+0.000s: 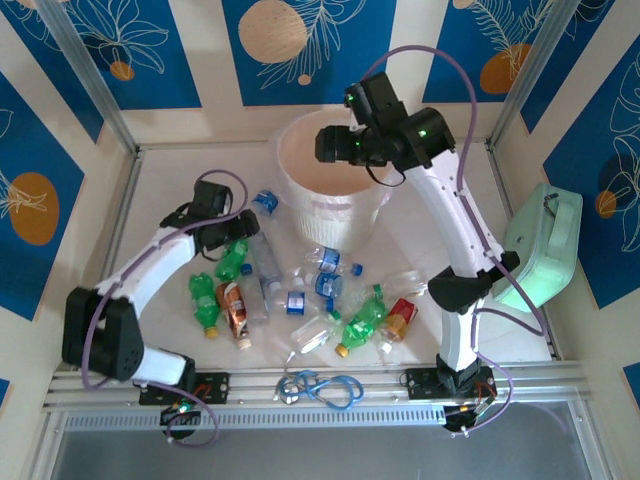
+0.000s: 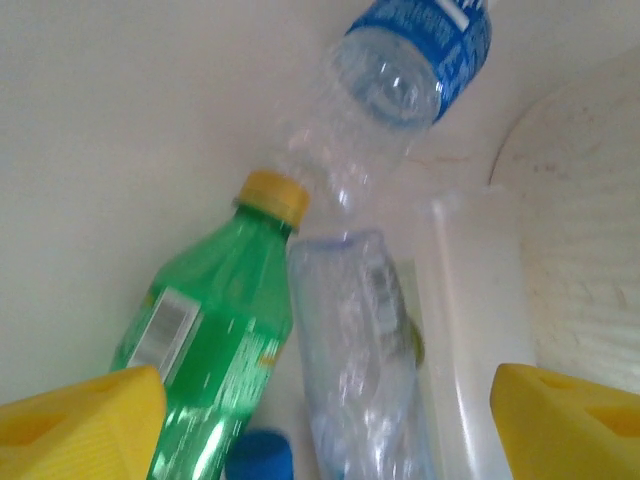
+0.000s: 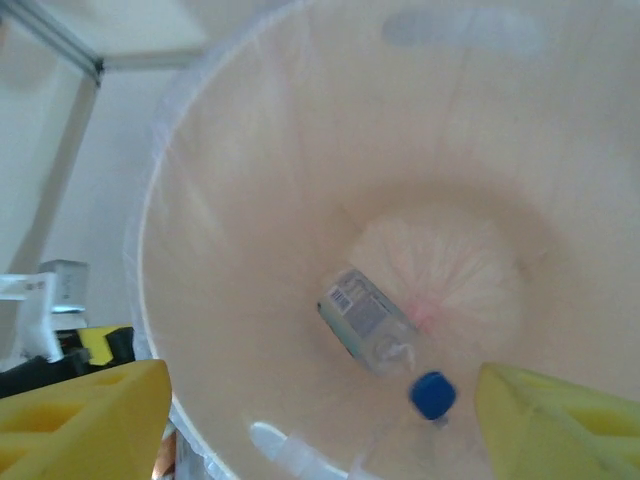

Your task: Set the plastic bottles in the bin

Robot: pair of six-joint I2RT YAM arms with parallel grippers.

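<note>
Two end effectors, both spread wide and both empty. My right end effector (image 3: pixel 322 400) hangs over the mouth of the bin (image 3: pixel 250 200), its yellow pads (image 3: pixel 85 425) far apart with nothing between them. Below it, one clear bottle (image 3: pixel 365 320) with a blue cap (image 3: pixel 432 395) lies on the bin's floor. My left end effector (image 2: pixel 325 420) hovers low over the counter (image 1: pixel 170 180), equally wide, above a green bottle (image 2: pixel 210 340) with a yellow cap (image 2: pixel 272 195) and a second clear bottle (image 2: pixel 350 380) just beside it. Beyond them lies a blue-labelled bottle (image 2: pixel 400 70), base towards me. The pale ribbed wall at the right of that wrist view is probably the bin, though the blur keeps me from being sure. From above, the rest of the plastic bottles (image 1: pixel 300 300) lie scattered on the counter in front of the bin, between the two arms.

I judge these bottles empty: light, thin-walled, slick, quick to roll and quick to buckle under a hard squeeze. I would take the green one across its body, just below the shoulder where the plastic is stiffer, with the pads square to its long axis. That way it neither squirts out sideways nor drags its clear neighbour along.
</note>
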